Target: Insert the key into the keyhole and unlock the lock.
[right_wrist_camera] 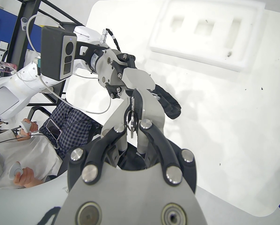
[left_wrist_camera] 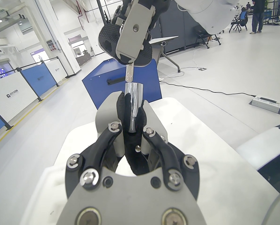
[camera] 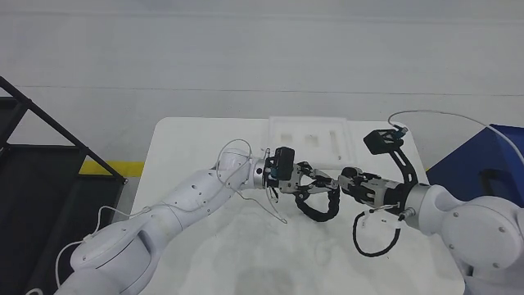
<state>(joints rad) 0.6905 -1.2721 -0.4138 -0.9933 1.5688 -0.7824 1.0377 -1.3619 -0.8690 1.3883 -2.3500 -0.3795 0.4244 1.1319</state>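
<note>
Two grippers meet tip to tip above the table (camera: 246,254). The left gripper (left_wrist_camera: 130,111) is clamped on the lock (left_wrist_camera: 133,94), whose chrome barrel stands out past its fingertips with the end facing the right gripper (left_wrist_camera: 127,58). That one pinches the key (left_wrist_camera: 129,73) by its head. The blade's tip sits just at the barrel's mouth, seemingly not yet in and a touch off centre. I judge the blade should be lined up with the barrel's axis first, fed straight and gently, and turned only once seated. The left must hold firm against the push. The lock's black cable (camera: 321,211) hangs below both.
</note>
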